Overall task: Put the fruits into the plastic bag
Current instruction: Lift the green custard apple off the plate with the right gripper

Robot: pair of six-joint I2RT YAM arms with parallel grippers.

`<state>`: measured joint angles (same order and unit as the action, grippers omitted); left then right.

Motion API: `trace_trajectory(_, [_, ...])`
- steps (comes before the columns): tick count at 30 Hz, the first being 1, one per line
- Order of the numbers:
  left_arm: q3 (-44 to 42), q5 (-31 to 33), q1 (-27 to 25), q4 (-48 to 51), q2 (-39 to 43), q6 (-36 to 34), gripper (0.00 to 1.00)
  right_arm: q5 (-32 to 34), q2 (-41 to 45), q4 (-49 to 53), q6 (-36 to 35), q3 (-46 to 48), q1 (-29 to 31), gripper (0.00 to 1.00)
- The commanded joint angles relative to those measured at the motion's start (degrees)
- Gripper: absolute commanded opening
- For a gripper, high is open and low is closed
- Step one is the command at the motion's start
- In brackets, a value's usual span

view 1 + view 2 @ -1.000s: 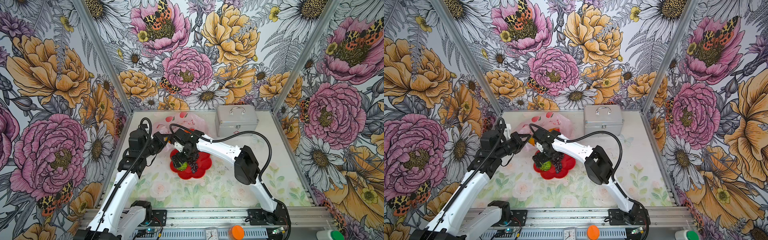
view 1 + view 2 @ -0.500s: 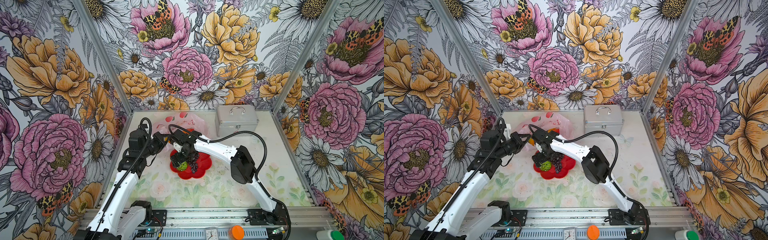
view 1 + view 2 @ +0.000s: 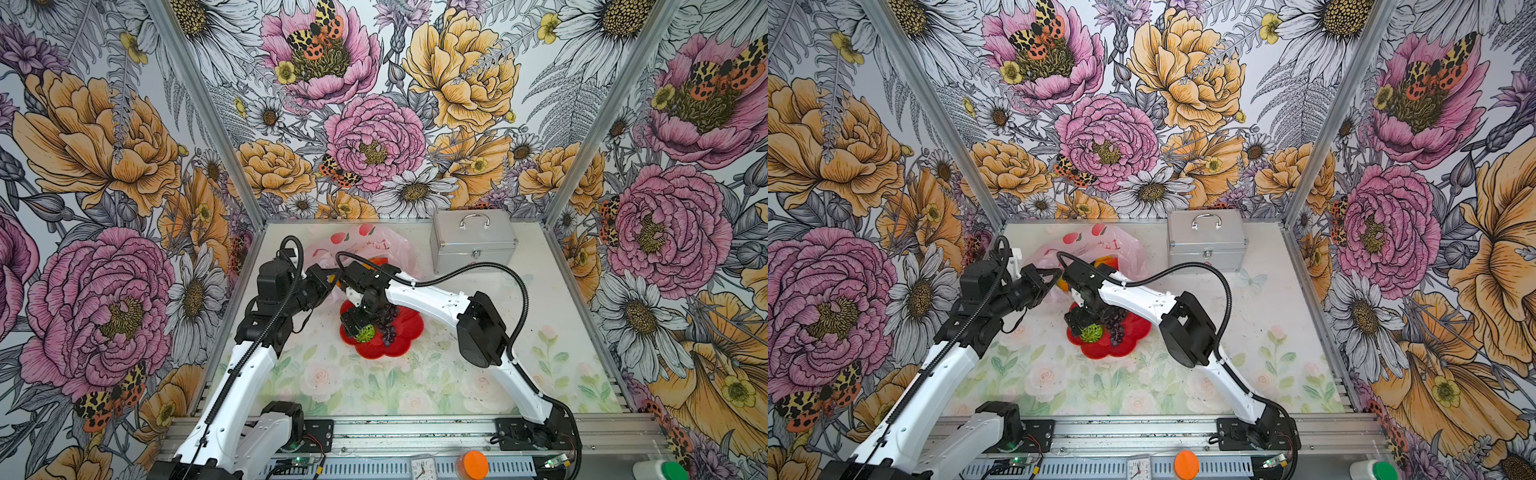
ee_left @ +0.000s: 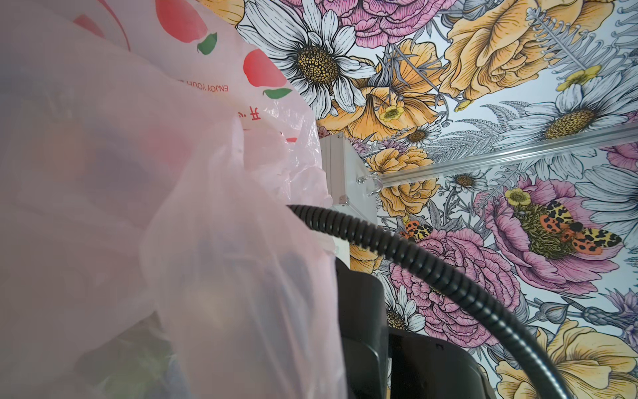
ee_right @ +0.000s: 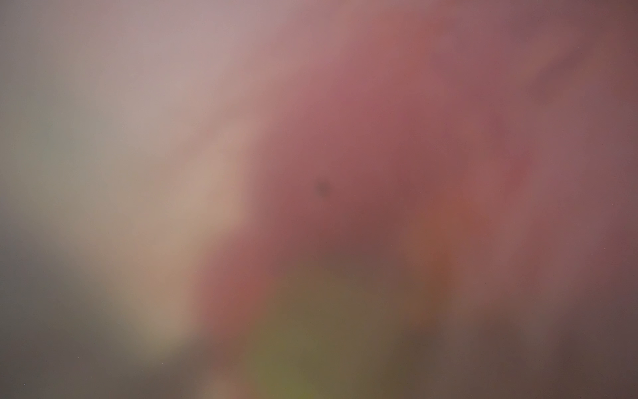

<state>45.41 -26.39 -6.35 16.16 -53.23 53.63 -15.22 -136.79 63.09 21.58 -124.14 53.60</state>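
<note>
The bumpy green ball point(image 3: 365, 333) lies on the red flower-shaped plate point(image 3: 409, 332), near the rim at 9 o'clock; the dark purple grape bunch point(image 3: 388, 323) touches it at 3 o'clock. The right gripper point(image 3: 356, 327) stands just over the ball; I cannot tell if its jaws are apart or closed, since its wrist view is only blur. At 12 o'clock of the plate lies the plastic bag point(image 3: 376, 243), with an orange fruit point(image 3: 377, 262) seen inside. The left gripper point(image 3: 330, 277) is clenched on the bag's edge at 8 o'clock; the silver metal case point(image 3: 473, 239) stands at 2 o'clock of the plate.
</note>
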Motion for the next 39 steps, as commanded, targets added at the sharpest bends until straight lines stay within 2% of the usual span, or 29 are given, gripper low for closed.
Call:
trace_trajectory(1, [0.3, 0.1, 0.5, -0.2, 0.8, -0.9, 0.0, 0.5, -1.9, -0.1, 0.8, -0.8, -0.7, 0.91])
trace_trajectory(11, [0.3, 0.1, 0.7, -0.3, 1.0, -0.7, 0.0, 0.8, -2.0, -0.1, 1.6, 0.9, -1.3, 0.87])
trace_trajectory(24, [-0.1, 0.2, 0.7, -0.4, 1.6, -0.4, 0.0, 0.2, -1.2, -0.1, 1.8, 1.2, -1.8, 0.6])
trace_trajectory(26, [-0.1, 0.2, 0.7, -0.4, 1.6, -0.3, 0.0, 0.2, -0.6, -0.1, 1.8, 1.5, -2.0, 0.58])
trace_trajectory(33, [-0.1, 0.2, 0.7, -0.4, 1.8, -0.2, 0.0, -1.3, 5.5, -0.1, 2.0, 4.4, -3.0, 0.57])
trace_trajectory(39, [-0.1, 0.2, 0.7, -1.0, 1.6, 0.0, 0.0, -4.4, 13.8, -0.2, 0.9, 11.1, -3.6, 0.56])
